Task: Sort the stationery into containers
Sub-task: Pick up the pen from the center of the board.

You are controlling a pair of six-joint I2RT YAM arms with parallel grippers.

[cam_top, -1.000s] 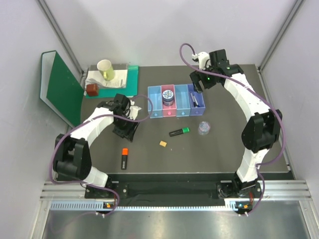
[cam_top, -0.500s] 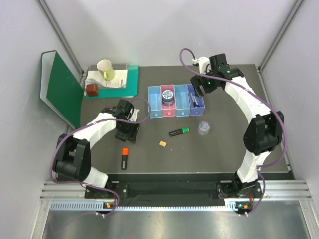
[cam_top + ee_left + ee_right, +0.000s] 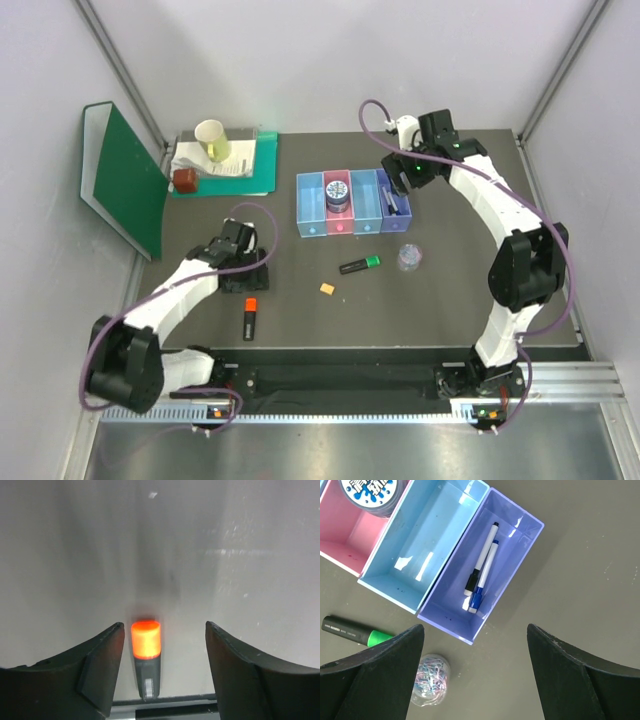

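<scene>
- Framing orange-capped highlighter (image 3: 146, 647): left gripper (image 3: 162, 626), fingers spread wide.
- Highlighter: likely light, rigid, slick plastic; pinch mid-barrel.
- Right gripper (image 3: 475, 626): fingers apart, empty.

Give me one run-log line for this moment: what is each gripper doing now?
left gripper: open, facing orange-capped highlighter | right gripper: open, above purple bin with two pens | held: nothing

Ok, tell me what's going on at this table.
Two robot arms are sorting stationery. The left gripper, open, is lined up over the orange-capped highlighter, not yet gripping it. The right gripper hangs open above the purple bin, which holds two pens. The tin sits in the pink bin; the green-capped highlighter, clear tub and tan block lie loose on the table.
</scene>
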